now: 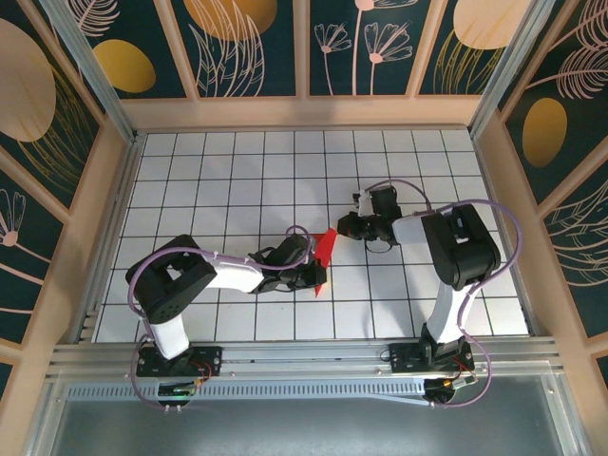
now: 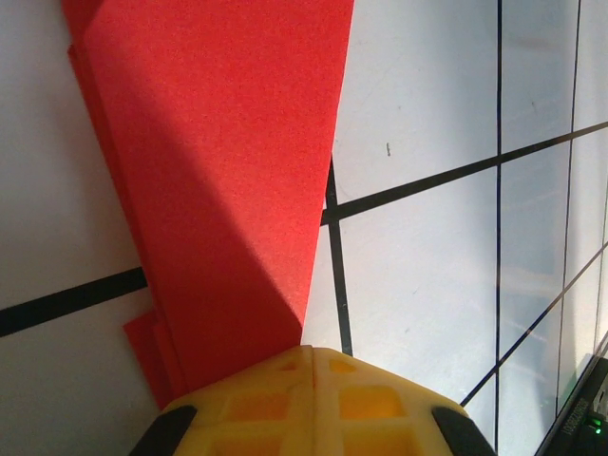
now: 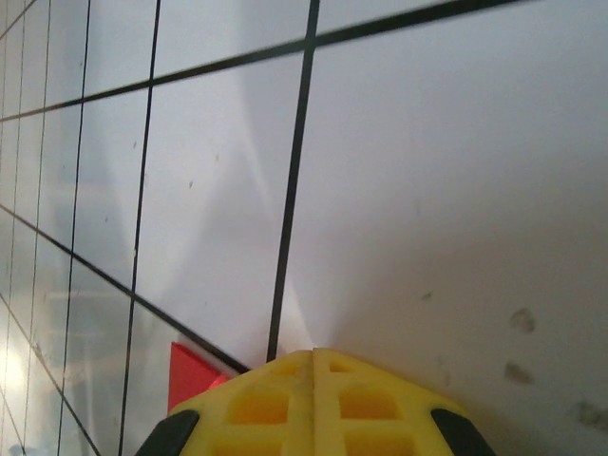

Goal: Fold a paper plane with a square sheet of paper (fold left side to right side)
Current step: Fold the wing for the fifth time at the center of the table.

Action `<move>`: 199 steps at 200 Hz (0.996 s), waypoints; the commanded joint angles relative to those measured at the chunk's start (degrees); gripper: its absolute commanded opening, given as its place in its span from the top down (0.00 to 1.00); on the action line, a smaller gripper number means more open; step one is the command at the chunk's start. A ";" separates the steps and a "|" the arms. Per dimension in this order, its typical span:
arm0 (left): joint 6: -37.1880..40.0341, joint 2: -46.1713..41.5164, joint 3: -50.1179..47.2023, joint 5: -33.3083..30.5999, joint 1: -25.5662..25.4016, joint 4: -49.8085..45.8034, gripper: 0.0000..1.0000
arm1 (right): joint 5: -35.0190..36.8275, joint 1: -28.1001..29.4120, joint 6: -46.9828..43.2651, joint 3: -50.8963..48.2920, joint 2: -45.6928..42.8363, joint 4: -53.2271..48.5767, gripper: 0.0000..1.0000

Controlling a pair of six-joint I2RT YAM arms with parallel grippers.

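Paper plane (image 2: 228,190), red folded wedge, left tool (image 2: 313,351) together over it, right tool (image 3: 313,351) together beside its corner, arms bent inward

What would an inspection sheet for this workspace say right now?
Surface: white grid table, black lines, faint smudges by the right gripper.
Job's things: red paper, folded to a narrow tapering shape with layered edges, near the table's centre.
Clutter: nothing seen.
Grippers: left gripper, jaws shut, tip at the paper's narrower end; right gripper, jaws shut, over bare table, a paper corner beside it.
Cables: purple cables looped along both arms, off the paper.
Surroundings: wood-framed floral wall panels; metal rail at the near edge.
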 commanded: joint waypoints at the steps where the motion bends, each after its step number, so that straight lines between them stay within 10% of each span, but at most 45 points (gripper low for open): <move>1: 0.08 1.76 -3.10 -2.46 0.07 -10.15 1.00 | 2.29 -1.32 -1.78 1.85 1.20 -1.93 1.00; 100: -0.09 1.54 -2.90 -2.48 0.10 -9.74 1.00 | -1.14 4.19 6.39 -8.07 -17.12 -4.51 1.00; 199: -0.11 1.77 -2.74 -2.32 0.04 -9.17 1.00 | -5.10 9.96 14.75 -7.80 -7.93 -1.91 1.00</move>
